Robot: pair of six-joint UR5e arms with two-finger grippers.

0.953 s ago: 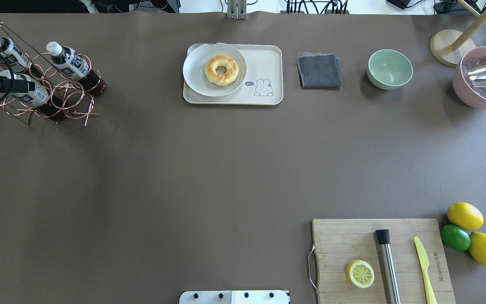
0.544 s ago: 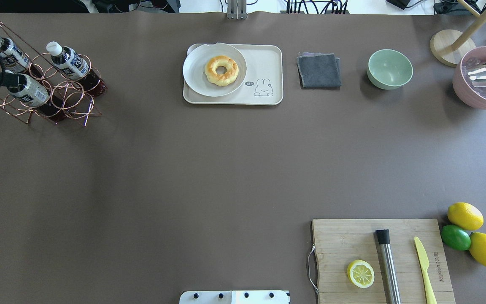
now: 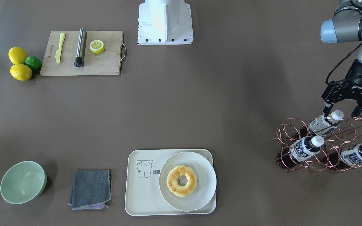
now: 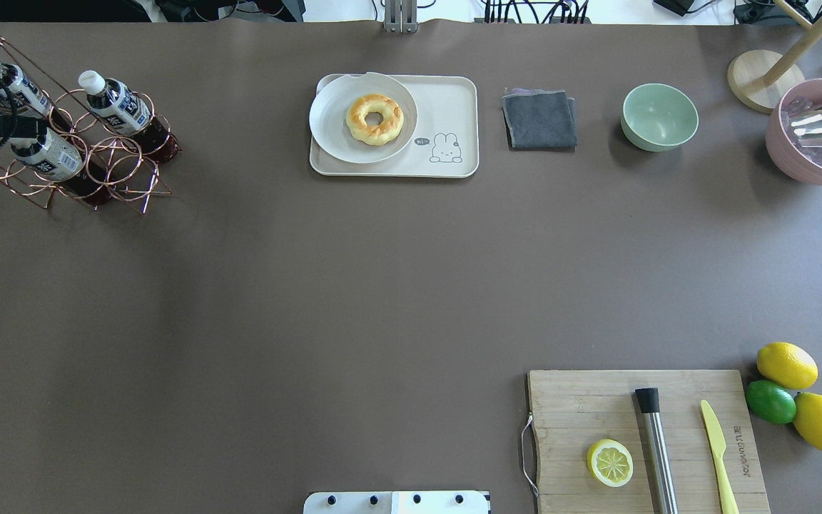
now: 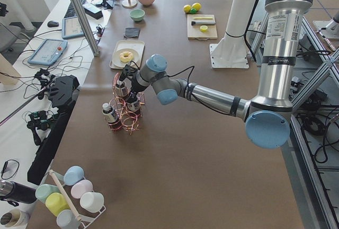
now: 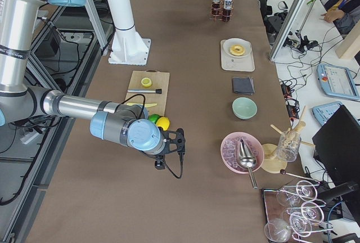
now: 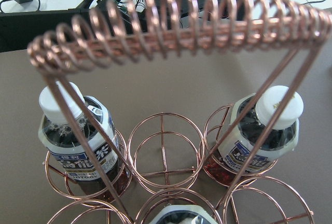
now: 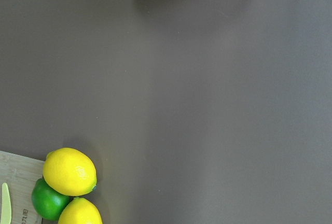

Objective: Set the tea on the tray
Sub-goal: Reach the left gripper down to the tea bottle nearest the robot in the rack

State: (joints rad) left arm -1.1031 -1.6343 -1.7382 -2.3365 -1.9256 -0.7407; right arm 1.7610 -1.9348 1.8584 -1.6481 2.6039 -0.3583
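Note:
Three tea bottles stand upright in a copper wire rack (image 3: 286, 129). My left gripper (image 3: 341, 113) is open, its fingers on either side of the white cap of the rack's nearest tea bottle (image 3: 321, 123), which also shows in the overhead view (image 4: 53, 157). The other two bottles (image 3: 303, 147) (image 3: 356, 154) sit at the same height in the rack. The cream tray (image 3: 143, 191) with the line-drawn animal lies at the table's far middle (image 4: 450, 100). My right gripper (image 6: 170, 148) hovers near the lemons; it is open.
A white plate (image 3: 204, 183) with a doughnut (image 3: 181, 180) covers half the tray. A grey cloth (image 3: 90, 188) and green bowl (image 3: 22, 182) lie beside it. The wooden board (image 3: 105, 64) holds a lemon half, muddler and knife. The rack's coiled handle (image 7: 176, 24) arches over the bottles.
My left gripper has shifted a little toward the table's far side over the rack, staying over the nearest bottle's top. The bottles have not moved.

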